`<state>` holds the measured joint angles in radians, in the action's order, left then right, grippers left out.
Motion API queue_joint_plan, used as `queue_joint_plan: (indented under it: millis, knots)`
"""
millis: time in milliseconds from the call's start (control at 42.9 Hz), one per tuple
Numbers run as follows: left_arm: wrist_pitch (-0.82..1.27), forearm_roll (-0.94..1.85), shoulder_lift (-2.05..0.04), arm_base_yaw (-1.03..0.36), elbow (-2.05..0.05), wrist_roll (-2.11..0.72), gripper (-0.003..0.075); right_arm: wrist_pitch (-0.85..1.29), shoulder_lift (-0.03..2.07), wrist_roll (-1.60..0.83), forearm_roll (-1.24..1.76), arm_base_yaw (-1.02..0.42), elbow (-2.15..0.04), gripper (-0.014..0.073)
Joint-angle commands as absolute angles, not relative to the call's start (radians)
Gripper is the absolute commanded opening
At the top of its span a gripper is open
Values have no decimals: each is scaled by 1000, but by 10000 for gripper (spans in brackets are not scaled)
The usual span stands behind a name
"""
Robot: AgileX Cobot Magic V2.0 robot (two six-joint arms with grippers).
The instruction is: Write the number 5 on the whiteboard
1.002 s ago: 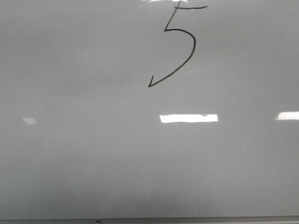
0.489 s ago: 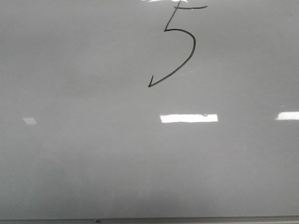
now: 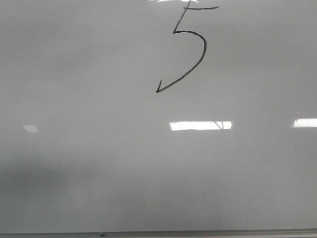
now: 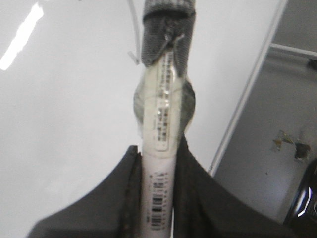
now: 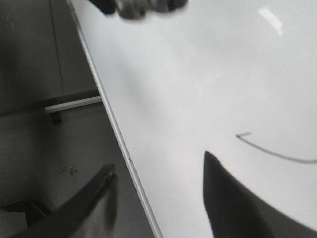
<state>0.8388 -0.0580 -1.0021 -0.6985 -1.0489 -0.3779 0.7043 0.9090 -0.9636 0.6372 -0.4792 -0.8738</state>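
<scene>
**A finished 5 stands on the board as the marker is held in one gripper**

A hand-drawn number 5 is seen high on the whiteboard in the front view, with its short top bar just below a glare patch at the upper edge, its stem slanted and its long curved tail ended in a small hook. Bright rectangular light reflections are spread lower across the glossy surface, and the thin grey frame edge is shown along the bottom. Neither arm is seen in this view.

In the left wrist view, a white marker with a printed label and barcode is shown clamped between the two dark fingers of the left gripper, which are pressed against its barrel on either side. The marker's dark cap end is pointed away from the fingers, over the pale board, whose frame is seen just beside them; whether the tip touches the surface cannot be told.

In the right wrist view, the right gripper is shown with its fingers spread apart and nothing between them. One finger is seen over the board, the other beyond its frame edge. The hooked end of the digit's tail is drawn on the board just beyond the finger over the surface.
</scene>
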Motion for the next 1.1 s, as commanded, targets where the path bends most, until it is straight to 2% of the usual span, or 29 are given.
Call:
queue_joint_plan:
  millis: [0, 140, 326, 536, 699, 956, 1072]
  knots:
    - [737, -76, -932, -566, -1036, -295, -20, 547, 832, -888, 662, -426, -796, 302]
    - [652, -76, -844, -308, -946, -273, -20, 394, 715, -715, 663, -343, -641, 181]
    - [532, 12, -774, -62, -829, -272, -20, 333, 609, -637, 663, -254, -528, -69]
    - [477, 51, -810, 125, -746, -180, -20, 328, 573, -637, 663, -235, -503, -61]
    - [413, 63, -942, 234, -747, -164, -20, 348, 573, -637, 663, -235, -503, -61]
    - [149, 75, -1248, 251, -760, -165, -20, 355, 573, -637, 663, -235, -503, -61]
    - [127, 75, -1367, 251, -822, -165, -20, 355, 573, -637, 663, -235, -503, -61]
